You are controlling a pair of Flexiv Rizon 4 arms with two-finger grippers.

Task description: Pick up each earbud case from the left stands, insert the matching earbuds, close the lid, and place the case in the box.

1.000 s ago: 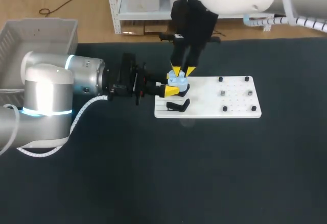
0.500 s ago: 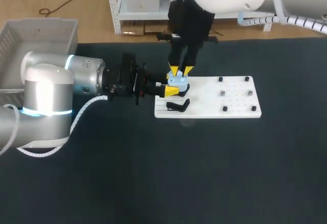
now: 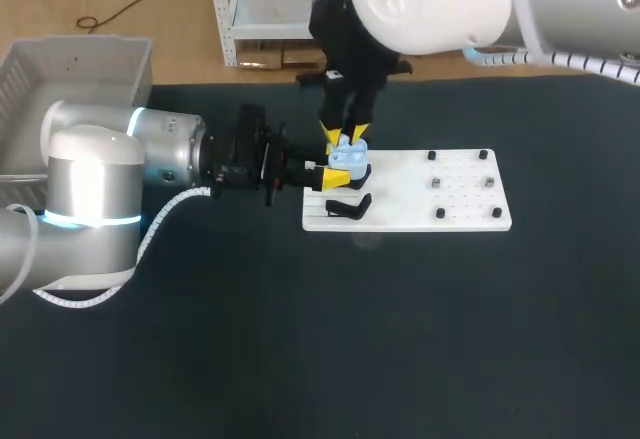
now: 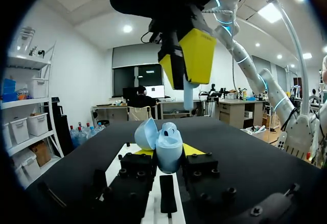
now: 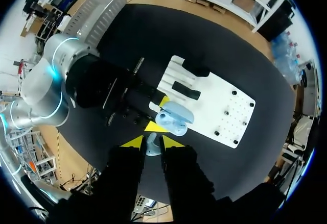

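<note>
A light blue earbud case (image 3: 349, 160) with its lid open stands over the left end of the white board (image 3: 420, 199). My left gripper (image 3: 340, 172) is shut on it from the side. In the left wrist view the case (image 4: 168, 150) sits between the yellow fingertips (image 4: 193, 149), its lid (image 4: 146, 133) tipped back. Just above the case, my right gripper (image 3: 346, 137) points down, shut on a light blue earbud (image 5: 152, 145). The earbud stem (image 4: 188, 94) hangs from the right gripper a little above the case's opening. The case (image 5: 174, 118) lies just ahead of my right gripper (image 5: 152, 142).
A black stand (image 3: 348, 207) sits on the board's near left corner. Small black pegs (image 3: 440, 182) dot the board's right half. A grey box (image 3: 60, 69) stands at the table's far left corner.
My right arm has shifted a little to the left and tilted, keeping the earbud over the case. The left arm and the case have stayed where they were.
</note>
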